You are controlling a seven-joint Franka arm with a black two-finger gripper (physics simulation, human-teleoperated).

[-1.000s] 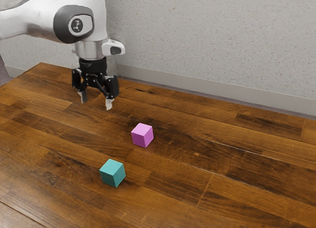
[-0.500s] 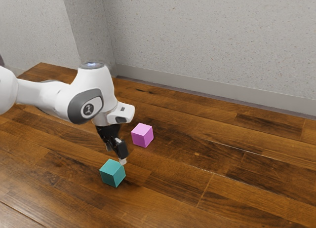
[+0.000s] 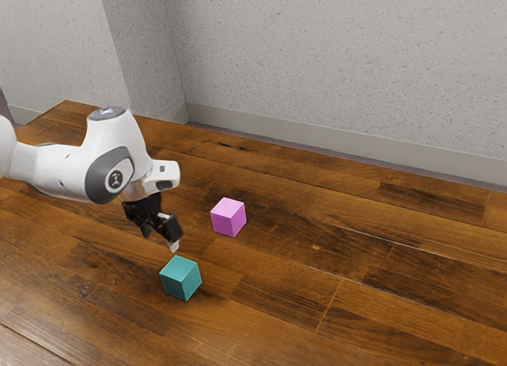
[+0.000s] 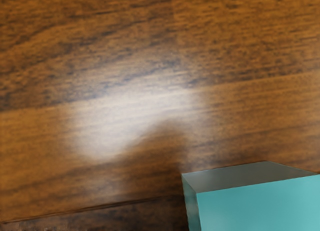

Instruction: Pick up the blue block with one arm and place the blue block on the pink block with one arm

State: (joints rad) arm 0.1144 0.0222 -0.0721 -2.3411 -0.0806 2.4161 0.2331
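The pincer [image 3: 169, 239] has pulled toward the exterior view's left, hovering just above the blue block [image 3: 181, 277]; its spread is unclear. An off-centre descent might knock the block aside

teal block [image 3: 181, 277], pink block [image 3: 228, 216], brown table [image 3: 380, 255]

Glossy white, rounded arm [image 3: 59, 169] with a grey circular joint cap and a black end effector [image 3: 164, 236].
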